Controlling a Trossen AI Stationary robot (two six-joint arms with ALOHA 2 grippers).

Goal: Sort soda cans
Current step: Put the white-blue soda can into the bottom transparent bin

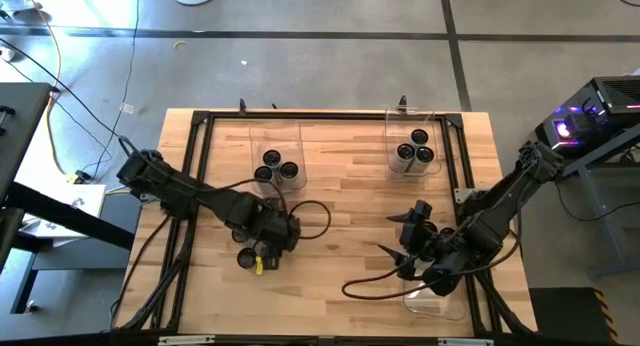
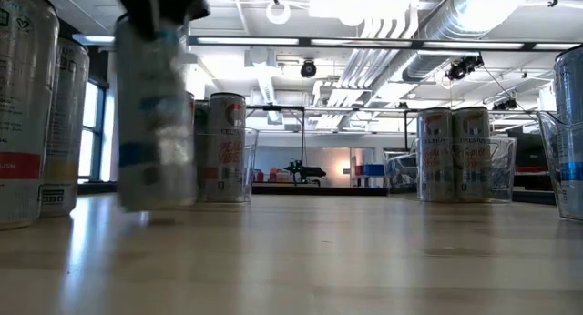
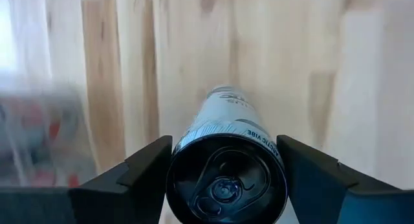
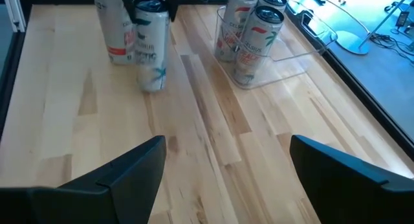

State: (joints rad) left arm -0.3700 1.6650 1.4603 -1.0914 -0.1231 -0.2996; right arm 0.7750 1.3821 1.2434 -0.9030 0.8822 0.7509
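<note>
Soda can (image 3: pixel 226 175) sits between the left gripper's (image 3: pixel 226 166) part-open fingers; grip uncertain. Right gripper (image 4: pixel 226 166) wide open, empty.

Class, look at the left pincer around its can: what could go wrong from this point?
1. The left pincer has the can between its fingers; a loose or uneven grip could let it slip or tip.
2. Another can stands close beside it; moving off could knock that one over.

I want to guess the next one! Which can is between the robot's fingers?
The can between the left gripper fingers, standing on bare table; most of the other cans sit in clear bins.
</note>
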